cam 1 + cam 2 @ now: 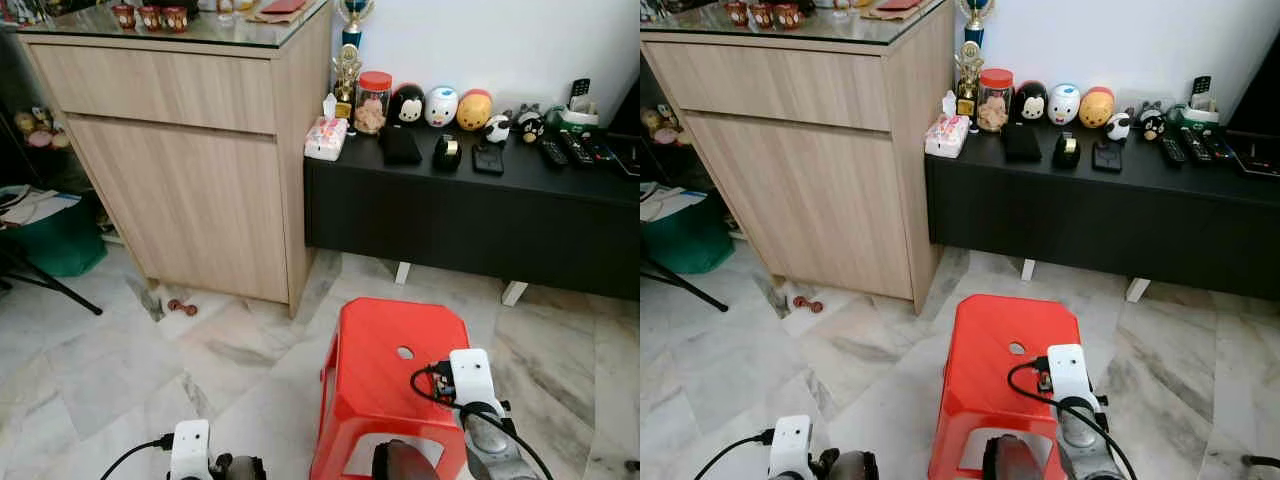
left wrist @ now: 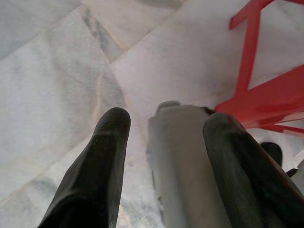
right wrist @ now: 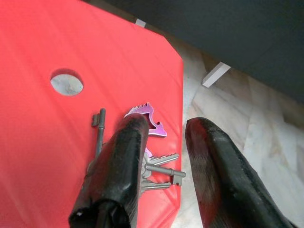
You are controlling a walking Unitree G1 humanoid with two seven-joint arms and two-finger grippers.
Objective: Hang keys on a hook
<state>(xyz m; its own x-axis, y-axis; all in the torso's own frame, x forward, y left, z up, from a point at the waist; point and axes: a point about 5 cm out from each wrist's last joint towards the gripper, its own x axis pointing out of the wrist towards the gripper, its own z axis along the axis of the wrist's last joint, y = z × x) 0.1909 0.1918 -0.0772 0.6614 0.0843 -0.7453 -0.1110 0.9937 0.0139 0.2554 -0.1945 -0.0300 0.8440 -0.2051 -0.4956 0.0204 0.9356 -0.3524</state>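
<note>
The bunch of silver metal keys with a purple tag (image 3: 151,156) lies on the red plastic stool (image 1: 385,375). The right claw (image 3: 164,128) hangs open just above them, holding nothing

My stool (image 1: 395,370) is bright red, and the keys (image 3: 156,171) near its edge are dull silver-grey with a purple tag (image 3: 149,121) among them; my fingers (image 3: 118,166) over them are matt black. The floor (image 1: 120,370) is pale marble tile, white veined with grey and faint tan. Along the wall stand a light wood-grain cabinet (image 1: 190,170) under a dark glass top, a black bench (image 1: 470,215), a jar (image 1: 373,102) with a red lid, and a green bin (image 1: 60,240) at the floor's left edge.
</note>
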